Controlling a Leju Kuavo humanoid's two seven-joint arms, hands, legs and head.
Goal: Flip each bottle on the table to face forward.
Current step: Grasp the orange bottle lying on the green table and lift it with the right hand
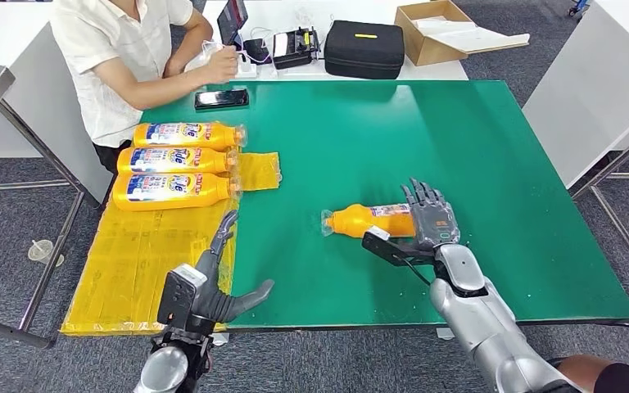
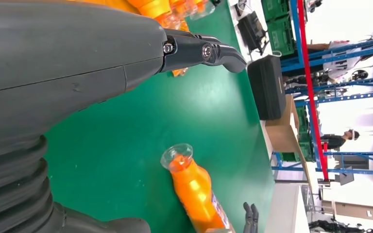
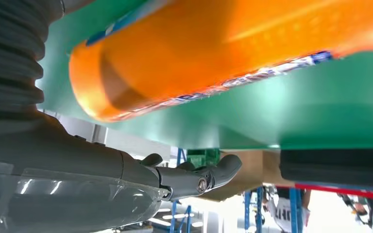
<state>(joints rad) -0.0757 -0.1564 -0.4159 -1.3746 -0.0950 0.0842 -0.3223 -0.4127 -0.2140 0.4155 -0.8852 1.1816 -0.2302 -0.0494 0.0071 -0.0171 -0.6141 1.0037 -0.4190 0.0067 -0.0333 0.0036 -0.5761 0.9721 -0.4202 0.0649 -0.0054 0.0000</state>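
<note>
Orange plastic bottle [image 1: 368, 220] lies on its side at centre frame on the green table [image 1: 459, 147], label mostly hidden, so it probably awaits turning. Right hand [image 1: 431, 214] rests over its base, fingers spread, ready to roll it. Left hand [image 1: 213, 286] hovers lower left, fingers apart, holding nothing. Three orange bottles [image 1: 180, 164] lie label-up at upper left, on a yellow sheet [image 1: 139, 262].
</note>
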